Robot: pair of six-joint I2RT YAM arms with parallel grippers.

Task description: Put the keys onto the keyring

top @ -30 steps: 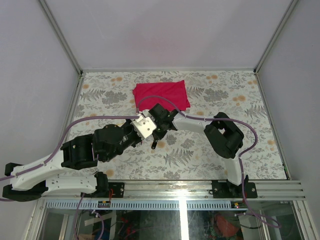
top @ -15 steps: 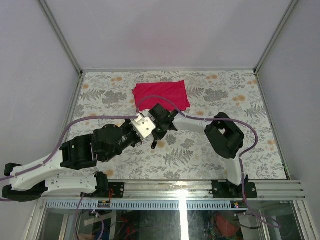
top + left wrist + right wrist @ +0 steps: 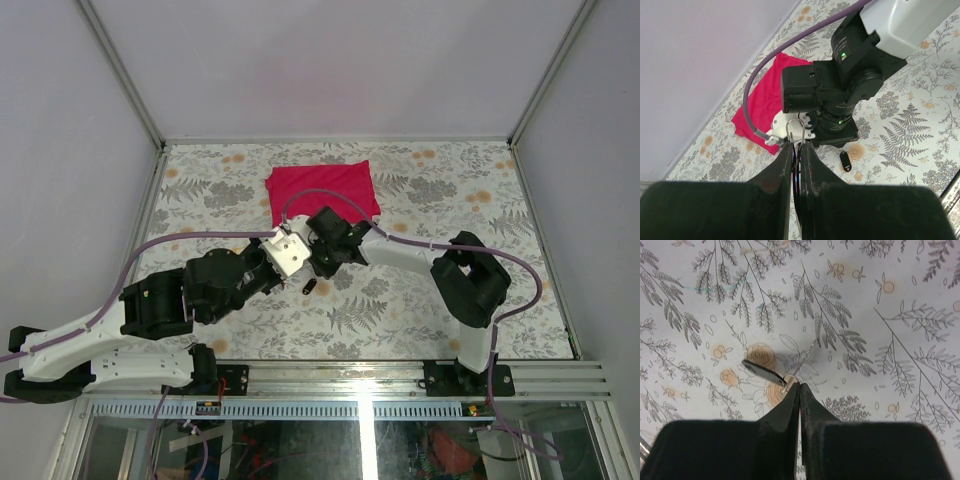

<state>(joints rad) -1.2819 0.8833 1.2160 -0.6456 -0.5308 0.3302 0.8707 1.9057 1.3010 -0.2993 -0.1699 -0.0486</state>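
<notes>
The left gripper (image 3: 796,146) was closed narrowly on a thin silver wire keyring (image 3: 796,120), which stood upright out of its fingertips near the middle of the floral-patterned table (image 3: 520,300). The right gripper (image 3: 799,385) faced it from just beyond the ring, fingers pressed fully together. A tiny black-headed metal key (image 3: 309,287) was held at the right gripper's fingertips just above the table, apart from the ring.

A folded red cloth (image 3: 322,192) lay against the middle of the far edge, its near edge close behind the right wrist. Bare table ran to the far-left and far-right corners and along the right edge. The left arm crossed the near-left corner, and the right arm's elbow stood over the near-right part. Pale walls (image 3: 70,150) closed the left, far and right edges, and a metal rail (image 3: 540,375) ran along the near edge.
</notes>
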